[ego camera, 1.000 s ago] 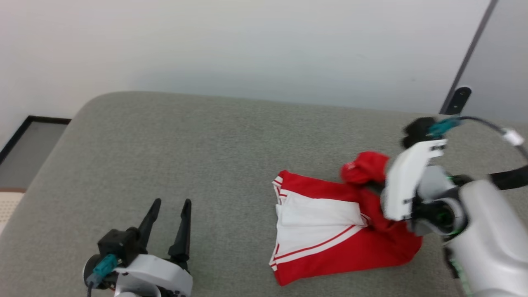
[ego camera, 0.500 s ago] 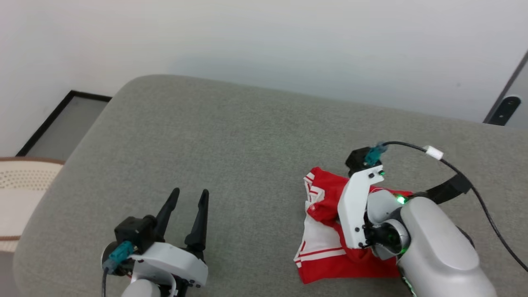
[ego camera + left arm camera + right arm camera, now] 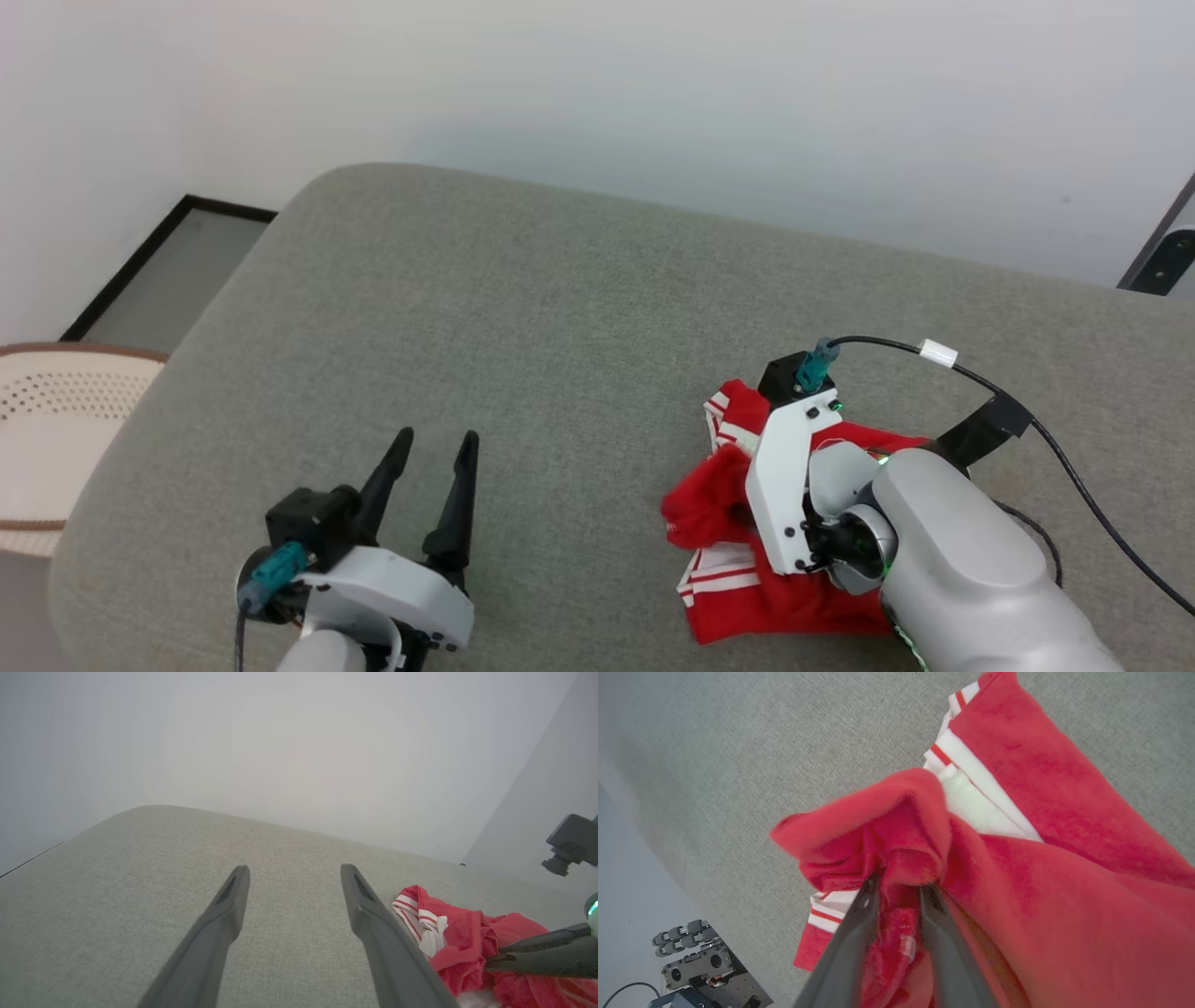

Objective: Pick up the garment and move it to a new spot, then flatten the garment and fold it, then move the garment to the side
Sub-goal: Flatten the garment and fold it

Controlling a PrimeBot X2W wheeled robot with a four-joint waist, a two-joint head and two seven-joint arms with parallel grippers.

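The shirt [image 3: 709, 504] lies crumpled on the near right part of the grey cushion [image 3: 523, 308], red cloth heaped over a white sleeve, with striped trim showing at its far and near edges. The right gripper [image 3: 900, 889] points down into the heap. In the right wrist view its two fingers stand a little apart, with red cloth bunched between them and a raised fold draped over their tips, so I cannot tell whether they pinch the cloth or merely sit in it. The left gripper [image 3: 436, 436] is at the near left of the cushion, well apart from the shirt, its fingers spread wide, holding nothing and pointing toward the pale wall [image 3: 597, 84]. A cream perforated basket [image 3: 56, 411] stands beside the cushion's left edge.
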